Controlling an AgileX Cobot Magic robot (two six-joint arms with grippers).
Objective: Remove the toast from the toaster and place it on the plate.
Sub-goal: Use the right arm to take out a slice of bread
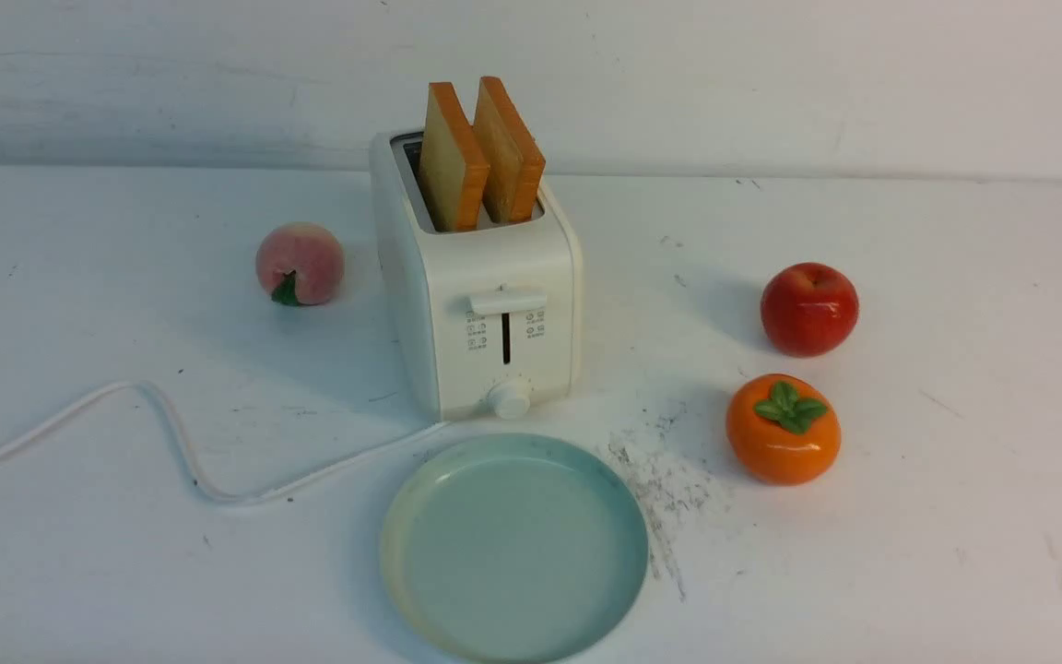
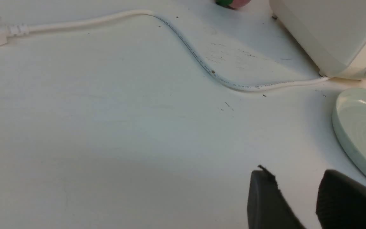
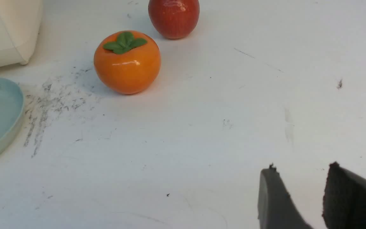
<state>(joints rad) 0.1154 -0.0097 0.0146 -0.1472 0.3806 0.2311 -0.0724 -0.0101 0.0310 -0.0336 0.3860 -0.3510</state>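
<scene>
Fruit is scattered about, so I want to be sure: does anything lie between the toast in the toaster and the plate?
Nothing visible does. The toast stands in the toaster, and the plate lies bare just in front. The peach, apple and persimmon sit off to the sides.

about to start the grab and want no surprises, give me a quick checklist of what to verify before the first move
1. Toast slices stand well above the toaster slots: ok.
2. Plate holds nothing and sits just in front of the toaster: ok.
3. Left gripper open, nothing between its fingers: ok.
4. Right gripper open, nothing held: ok.
5. Cord lies off the plate: ok.
6. Slices loose enough in the slots to lift freely: cannot tell.
</scene>
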